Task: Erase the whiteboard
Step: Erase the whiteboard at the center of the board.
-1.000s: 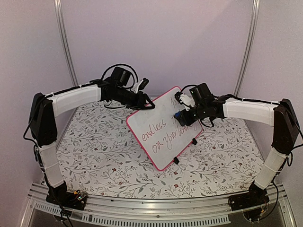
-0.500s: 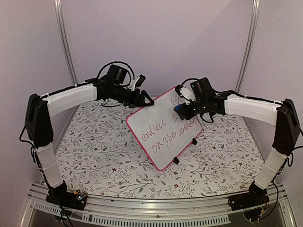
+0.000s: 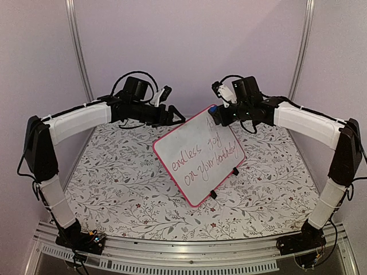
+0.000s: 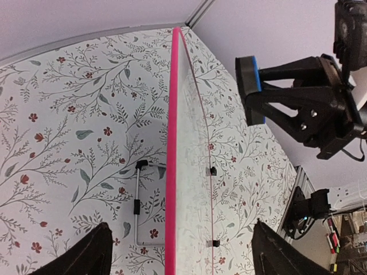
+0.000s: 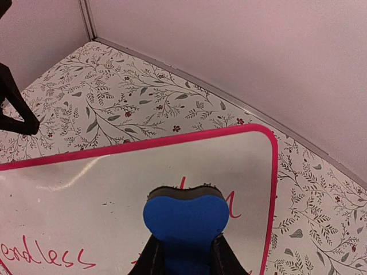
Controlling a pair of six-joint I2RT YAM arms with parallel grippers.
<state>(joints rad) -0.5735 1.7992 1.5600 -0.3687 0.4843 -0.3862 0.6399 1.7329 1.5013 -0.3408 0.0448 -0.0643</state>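
The whiteboard (image 3: pixel 198 154) has a pink-red frame and stands propped at a tilt mid-table, with red handwriting on its face. My right gripper (image 3: pixel 217 114) is shut on a blue eraser (image 3: pixel 213 108) and holds it by the board's top right corner. In the right wrist view the eraser (image 5: pixel 184 220) hovers over the board (image 5: pixel 103 183). In the left wrist view the eraser (image 4: pixel 249 86) stands off the face. My left gripper (image 3: pixel 175 118) is open at the board's top left edge. Its fingers (image 4: pixel 83 258) straddle the edge-on board (image 4: pixel 171 172) without touching it.
The board rests on two black clip feet (image 3: pixel 213 195) and a wire kickstand (image 4: pixel 137 200) behind it. A floral cloth (image 3: pixel 114 183) covers the table. Walls and metal posts (image 3: pixel 77 51) close off the back and sides.
My right gripper has lifted the eraser up off the board's face to its top corner, uncovering more writing. My left arm has risen and drawn back slightly to the left.
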